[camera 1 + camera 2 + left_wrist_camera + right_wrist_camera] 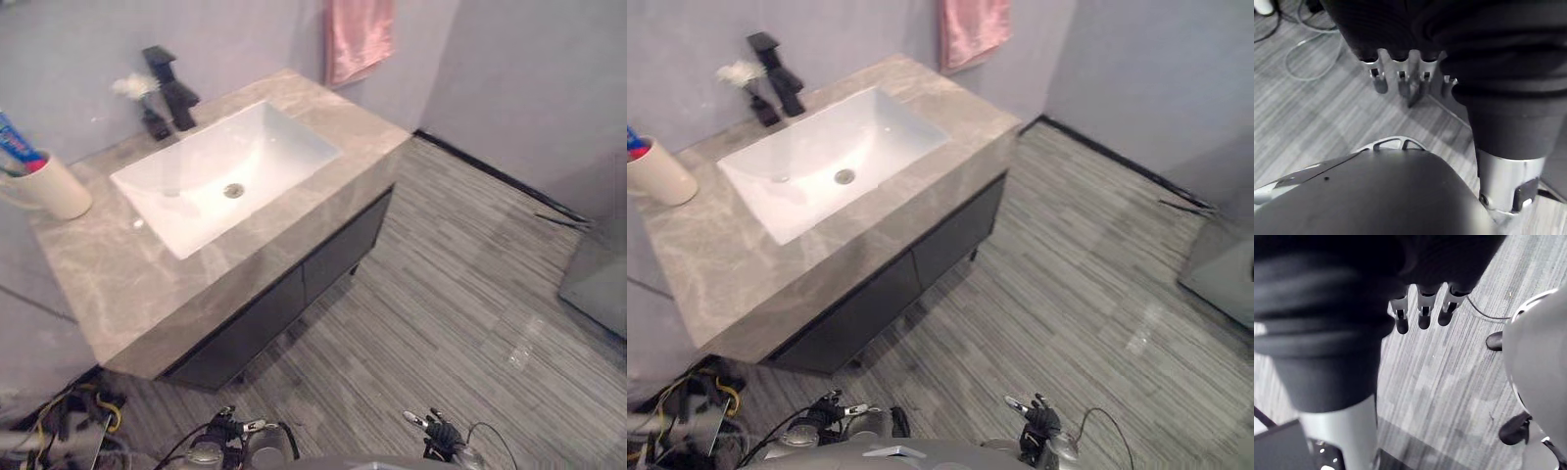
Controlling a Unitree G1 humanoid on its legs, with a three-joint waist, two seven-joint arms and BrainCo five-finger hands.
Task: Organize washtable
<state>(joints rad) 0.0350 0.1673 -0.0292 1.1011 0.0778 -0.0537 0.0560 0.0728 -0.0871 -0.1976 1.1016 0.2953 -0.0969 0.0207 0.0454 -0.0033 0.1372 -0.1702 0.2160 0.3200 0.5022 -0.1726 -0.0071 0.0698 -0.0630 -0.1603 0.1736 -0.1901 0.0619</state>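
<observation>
Low over the striped floor [441, 294], left hand [227, 428] and right hand [439, 432] hang with fingers straight and relaxed, empty, well apart from the washtable [127, 284], cream cup [49, 186] at its left end by the wall, black faucet [171, 88] and small flower vase [149, 108] on the back edge behind the white basin [265, 147].

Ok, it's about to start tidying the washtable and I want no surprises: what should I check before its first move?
1. Left hand empty, fingers relaxed: ok.
2. Right hand empty, fingers relaxed: ok.
3. Cup upright on the countertop's left end: ok.
4. Vase upright beside the faucet: ok.
5. Hands raised to the countertop: not ok, both hang low over the floor.
</observation>
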